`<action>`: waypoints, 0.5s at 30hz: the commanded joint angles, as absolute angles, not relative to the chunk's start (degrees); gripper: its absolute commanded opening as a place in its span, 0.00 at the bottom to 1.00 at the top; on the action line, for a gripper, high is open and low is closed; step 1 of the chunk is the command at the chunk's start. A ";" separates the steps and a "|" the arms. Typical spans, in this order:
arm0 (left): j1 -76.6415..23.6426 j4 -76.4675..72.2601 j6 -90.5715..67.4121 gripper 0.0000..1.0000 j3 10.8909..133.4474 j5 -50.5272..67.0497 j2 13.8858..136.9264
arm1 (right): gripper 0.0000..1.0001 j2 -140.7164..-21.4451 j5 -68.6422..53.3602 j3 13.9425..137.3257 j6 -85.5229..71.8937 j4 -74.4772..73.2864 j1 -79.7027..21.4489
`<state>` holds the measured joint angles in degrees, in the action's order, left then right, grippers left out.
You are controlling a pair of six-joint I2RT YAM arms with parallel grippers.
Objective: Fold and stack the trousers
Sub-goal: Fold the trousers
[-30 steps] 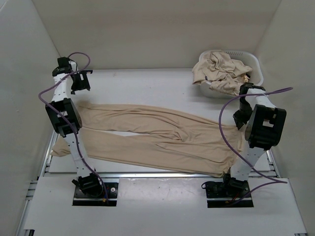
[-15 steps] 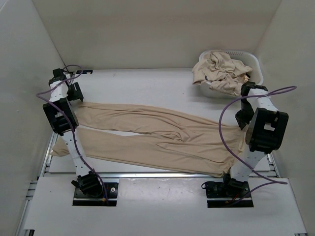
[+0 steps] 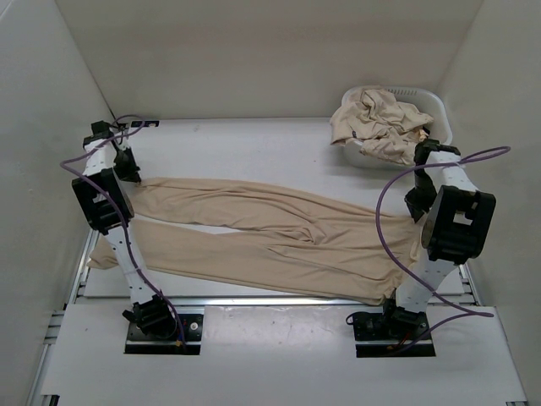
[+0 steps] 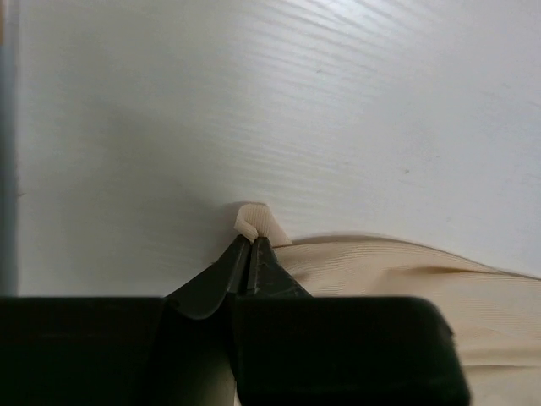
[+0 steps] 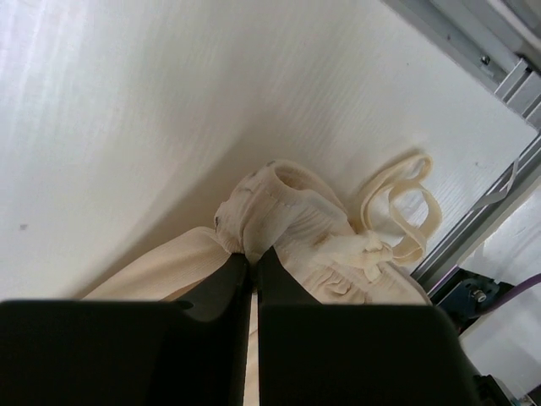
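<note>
One pair of beige trousers lies spread across the table, legs running left, waist at the right. My left gripper is shut on the hem corner of the far leg at the far left. My right gripper is shut on the bunched waistband at the right, with its drawstring loose beside it. The near leg's end lies close to the table's left edge.
A white laundry basket at the back right holds more crumpled beige trousers. White walls close in the table on three sides. A metal rail runs along the table's right edge.
My left gripper has dropped from above the table down to the far leg's hem and closed on it. My right gripper has stayed at the waistband.
</note>
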<state>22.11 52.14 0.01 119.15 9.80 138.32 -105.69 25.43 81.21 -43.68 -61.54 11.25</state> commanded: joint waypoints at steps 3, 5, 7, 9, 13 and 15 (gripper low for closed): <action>26.27 54.32 0.00 0.14 125.85 3.36 132.82 | 0.00 -105.56 28.04 92.88 -42.28 -64.42 11.43; 26.80 54.32 0.00 0.14 128.31 1.59 130.97 | 0.00 -106.96 28.04 99.47 -41.67 -66.09 11.43; 26.81 54.32 0.00 0.14 128.85 -0.25 127.45 | 0.00 -106.35 28.04 102.73 -41.04 -66.62 11.43; 26.81 54.93 0.00 0.14 128.15 -0.79 124.73 | 0.00 -105.04 27.42 104.41 -40.34 -66.62 11.43; 27.50 56.85 0.00 0.14 121.49 -2.11 115.96 | 0.00 -98.02 22.95 98.19 -39.65 -62.16 13.35; 28.91 58.35 0.00 0.14 119.63 -2.11 113.48 | 0.00 -95.03 21.28 92.30 -39.02 -60.91 14.06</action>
